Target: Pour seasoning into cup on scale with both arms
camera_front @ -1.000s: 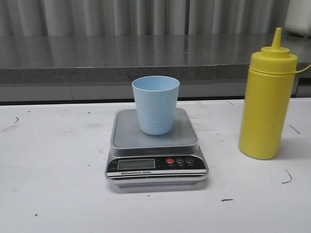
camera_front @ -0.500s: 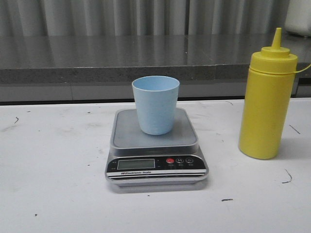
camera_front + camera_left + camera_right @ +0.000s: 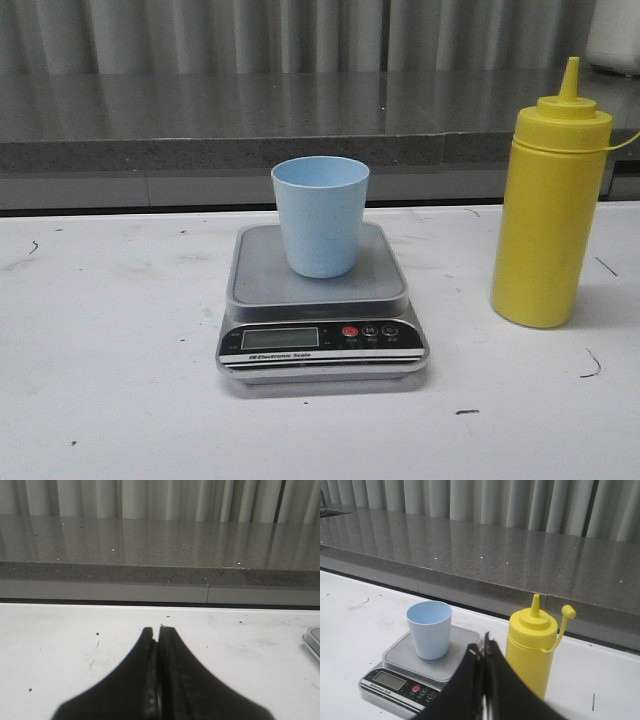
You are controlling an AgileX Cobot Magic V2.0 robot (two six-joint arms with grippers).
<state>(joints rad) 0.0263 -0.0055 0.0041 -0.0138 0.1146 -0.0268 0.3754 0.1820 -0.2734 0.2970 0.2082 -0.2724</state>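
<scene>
Nothing has moved since the earlier frame. Cup point(image 3: 321, 216) stands upright on scale point(image 3: 321, 305) at frame centre; seasoning point(image 3: 551, 210) upright at right. Left gripper point(image 3: 158, 632) and right gripper point(image 3: 483, 647) pressed together, empty.

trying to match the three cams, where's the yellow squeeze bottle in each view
Front view: yellow squeeze bottle stands at the right, apart from the scale.
Left wrist view: not in it; only a grey corner shows at the edge, probably the scale.
Right wrist view: right of centre, behind the right gripper.
Shared landmark: the blue cup on the scale.
</scene>
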